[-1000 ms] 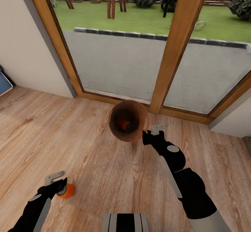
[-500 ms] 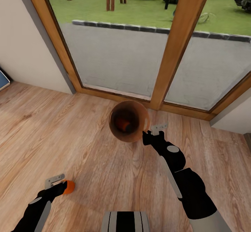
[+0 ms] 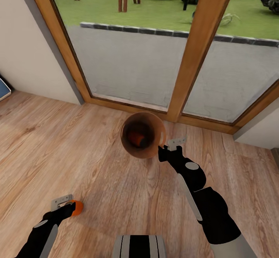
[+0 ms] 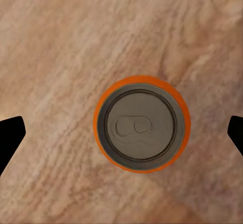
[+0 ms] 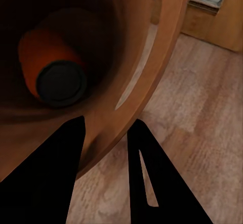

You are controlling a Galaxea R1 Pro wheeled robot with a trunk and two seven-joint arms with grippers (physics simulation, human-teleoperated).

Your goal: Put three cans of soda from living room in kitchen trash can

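Note:
An orange can of soda stands upright on the wood floor, its grey top facing the left wrist camera. My left gripper hangs over it, open, with a fingertip well clear of the can on each side. My right gripper is shut on the rim of the wood-brown tash can, one finger inside the wall and one outside. The bin hangs tilted above the floor. Another orange can of soda lies inside it.
Wood-framed glass doors stand right behind the bin, with a patio and lawn beyond. A white wall is at the left, with a blue object at its foot. My base shows at the bottom.
The head view shifted a little one second ago, then stayed still. The left gripper has settled slightly more over the floor can. The right gripper holds the bin as before.

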